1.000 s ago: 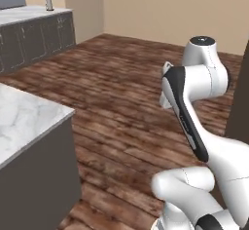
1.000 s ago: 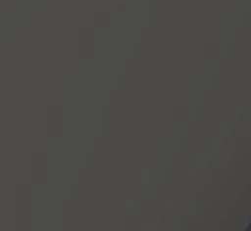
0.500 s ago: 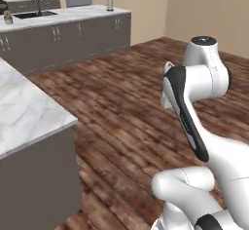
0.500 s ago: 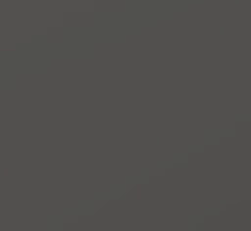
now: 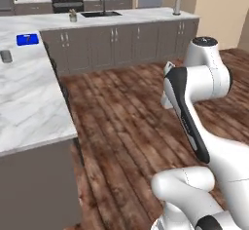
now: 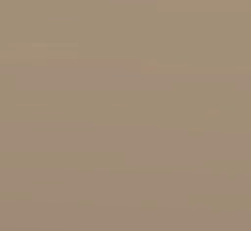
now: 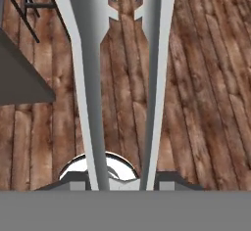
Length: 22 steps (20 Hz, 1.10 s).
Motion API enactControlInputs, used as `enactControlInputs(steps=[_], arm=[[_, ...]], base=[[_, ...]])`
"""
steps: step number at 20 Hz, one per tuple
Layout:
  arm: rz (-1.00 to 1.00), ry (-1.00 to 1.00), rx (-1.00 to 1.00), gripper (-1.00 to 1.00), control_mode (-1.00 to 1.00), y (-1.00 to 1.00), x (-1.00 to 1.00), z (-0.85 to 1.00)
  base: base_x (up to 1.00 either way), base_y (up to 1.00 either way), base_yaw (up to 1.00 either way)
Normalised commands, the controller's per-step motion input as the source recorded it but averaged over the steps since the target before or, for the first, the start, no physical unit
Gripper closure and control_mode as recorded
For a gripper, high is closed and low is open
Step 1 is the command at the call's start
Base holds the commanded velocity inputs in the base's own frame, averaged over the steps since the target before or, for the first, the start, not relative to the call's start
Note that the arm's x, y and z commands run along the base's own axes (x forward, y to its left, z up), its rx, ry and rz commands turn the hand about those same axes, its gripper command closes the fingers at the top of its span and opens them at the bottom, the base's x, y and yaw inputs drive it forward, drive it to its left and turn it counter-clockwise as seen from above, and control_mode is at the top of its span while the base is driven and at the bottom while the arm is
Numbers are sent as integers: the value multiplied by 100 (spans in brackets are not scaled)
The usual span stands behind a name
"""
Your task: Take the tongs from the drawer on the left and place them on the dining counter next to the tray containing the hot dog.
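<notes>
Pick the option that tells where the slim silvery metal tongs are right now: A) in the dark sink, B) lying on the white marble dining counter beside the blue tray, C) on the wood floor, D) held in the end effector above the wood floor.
D: in the hand view the slim silvery metal tongs run up from the end effector, with the brown wood floor behind them.

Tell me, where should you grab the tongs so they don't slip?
Probably at the end of the tongs away from the scalloped tips, squeezing both arms from their outer sides. There the arms are slim and close together; toward the tips they widen. The gripper seems to hold them that way, jaws outside both arms.
</notes>
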Motion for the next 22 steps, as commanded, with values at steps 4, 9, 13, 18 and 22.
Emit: enactControlInputs(steps=[4,9,13,18,22], arm=[[0,0,0,100,100,0,0,0],[0,0,0,100,100,0,0,0],[0,0,0,100,100,0,0,0],[0,0,0,100,100,0,0,0],[0,0,0,100,100,0,0,0]], base=[[100,-83,45],[91,-99,22],[80,-100,15],[100,-97,19],[100,-88,25]])
